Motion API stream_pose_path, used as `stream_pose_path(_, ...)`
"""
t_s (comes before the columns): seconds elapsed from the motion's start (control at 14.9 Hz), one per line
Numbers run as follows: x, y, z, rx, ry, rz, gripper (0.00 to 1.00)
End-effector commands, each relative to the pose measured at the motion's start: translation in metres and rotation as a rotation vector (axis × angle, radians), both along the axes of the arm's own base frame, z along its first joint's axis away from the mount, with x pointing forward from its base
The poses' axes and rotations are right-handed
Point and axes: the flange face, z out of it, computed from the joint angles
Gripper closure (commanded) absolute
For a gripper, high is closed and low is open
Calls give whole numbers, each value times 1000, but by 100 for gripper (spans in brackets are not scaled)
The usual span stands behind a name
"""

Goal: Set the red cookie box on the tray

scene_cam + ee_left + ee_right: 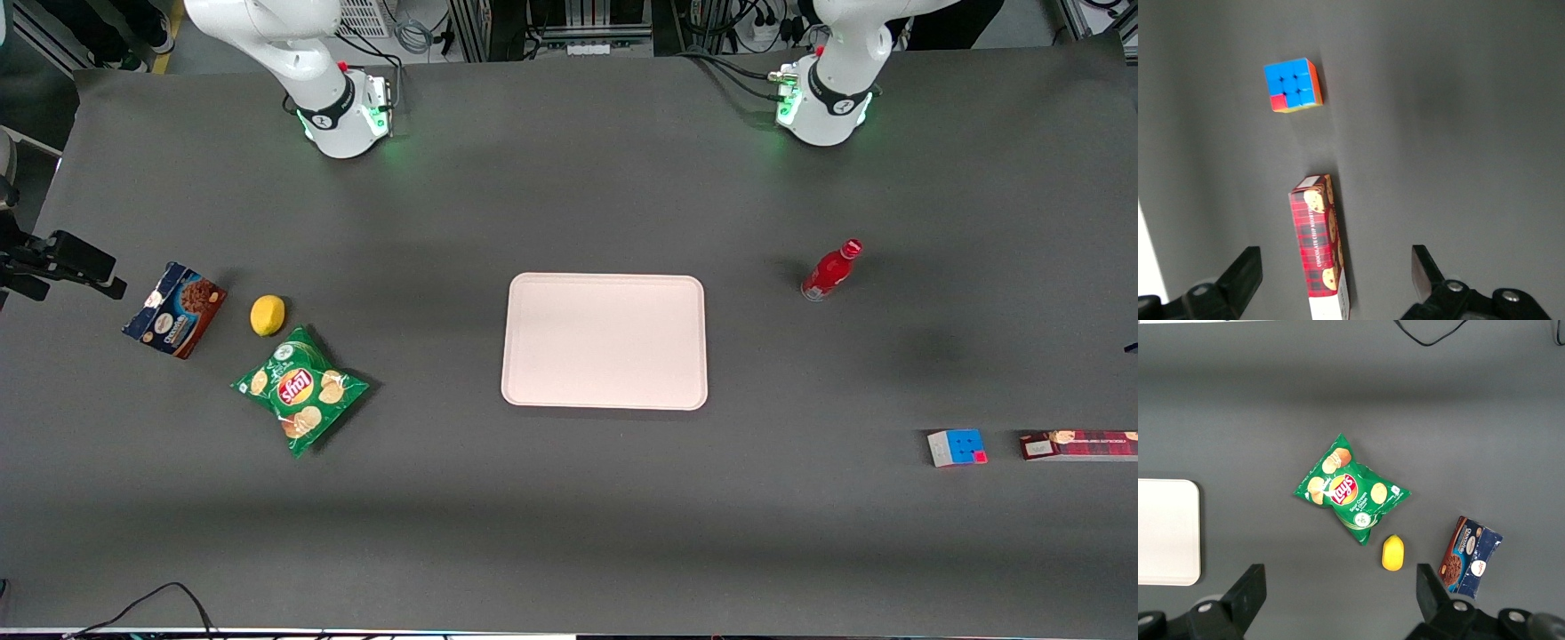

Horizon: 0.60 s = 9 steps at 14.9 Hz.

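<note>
The red cookie box (1080, 444) lies flat on the table at the working arm's end, a long slim plaid carton cut off by the front view's edge. The left wrist view shows its plaid top, cookie pictures and white end panel (1317, 247). My left gripper (1336, 260) hangs open above it, one dark finger (1248, 267) on each side of the carton and well apart from it. Only a small dark tip of it appears in the front view. The pale pinkish tray (605, 342) sits at the table's middle with nothing on it.
A colour cube (957, 447) sits beside the red cookie box, toward the tray. A red bottle (831, 270) stands farther from the front camera. Toward the parked arm's end lie a green chips bag (300, 389), a lemon (268, 315) and a blue-brown cookie box (174, 309).
</note>
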Motion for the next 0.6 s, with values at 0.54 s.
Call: stream_pose_path(0.54, 13, 68, -72, -4, 12, 106, 0)
